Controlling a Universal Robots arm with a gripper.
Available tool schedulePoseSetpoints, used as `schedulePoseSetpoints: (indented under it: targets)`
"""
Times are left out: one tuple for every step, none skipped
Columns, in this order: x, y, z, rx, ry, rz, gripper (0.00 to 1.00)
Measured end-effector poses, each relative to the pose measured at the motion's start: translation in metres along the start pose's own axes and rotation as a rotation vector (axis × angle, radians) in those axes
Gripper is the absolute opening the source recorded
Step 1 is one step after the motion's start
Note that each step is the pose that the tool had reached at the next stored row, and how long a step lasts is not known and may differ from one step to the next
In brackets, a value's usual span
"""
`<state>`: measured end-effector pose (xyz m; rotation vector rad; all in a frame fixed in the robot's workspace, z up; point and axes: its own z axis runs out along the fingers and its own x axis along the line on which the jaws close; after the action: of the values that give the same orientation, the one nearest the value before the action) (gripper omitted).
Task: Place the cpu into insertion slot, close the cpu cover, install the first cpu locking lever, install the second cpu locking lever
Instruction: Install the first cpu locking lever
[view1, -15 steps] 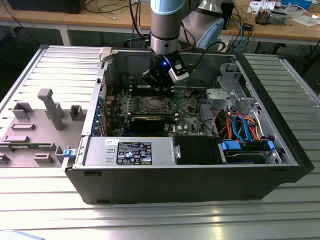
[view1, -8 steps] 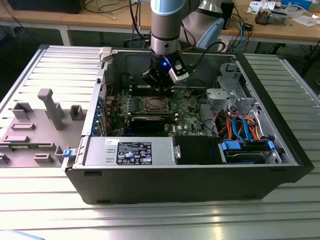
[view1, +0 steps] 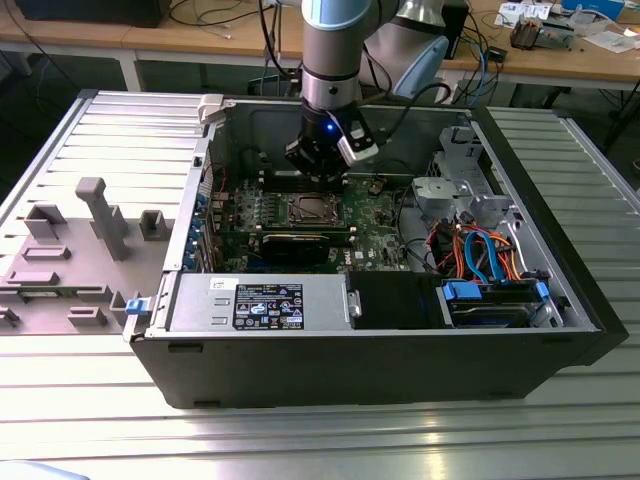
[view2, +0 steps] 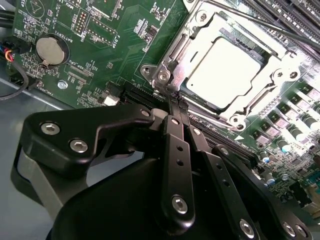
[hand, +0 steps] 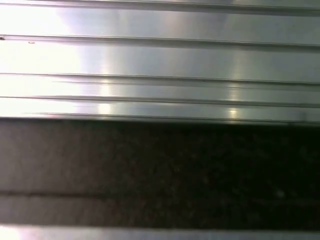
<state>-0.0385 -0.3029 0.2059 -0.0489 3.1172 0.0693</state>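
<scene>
Just beyond the tips of the jaws (view2: 176, 102), which are pressed together on nothing, the cpu (view2: 224, 71) sits in the insertion slot (view2: 196, 48) under the lowered cpu cover (view2: 278, 79), one locking lever (view2: 260, 22) seemingly unlatched.

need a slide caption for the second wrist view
End effector, fingers together, at the edge of the closed cpu cover with the cpu seated.

A lab: wooden benches (view1: 150, 40) strewn with cables behind a ribbed aluminium table (view1: 90, 420).
</scene>
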Motion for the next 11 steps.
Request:
schedulePoseSetpoints:
  targets:
    - [-0.0001,0.0000,0.0005,0.0011,0.0000,0.000,0.11]
    - [-0.0001,0.0000,0.0005,0.0021,0.0001,0.000,0.11]
    - [-0.0001,-0.0001,0.0005,0.0031,0.0003,0.000,0.11]
    - [-0.0001,-0.0001,0.0006,0.0037,0.0002,0.000,0.11]
    - [-0.0001,-0.0001,0.0007,0.0047,0.0001,0.000,0.11]
    - [-0.0001,-0.0001,0.0008,0.0058,0.0002,0.000,0.11]
    - [-0.0001,-0.0001,0.0009,0.0064,0.0002,0.000,0.11]
    - [-0.0001,-0.0001,0.0011,0.0069,0.0003,0.000,0.11]
    - [-0.0001,-0.0001,0.0013,0.0074,0.0003,0.000,0.11]
    - [-0.0001,-0.0001,0.0015,0.0078,0.0003,0.000,0.11]
    - [-0.0001,-0.0002,0.0019,0.0086,0.0003,0.000,0.11]
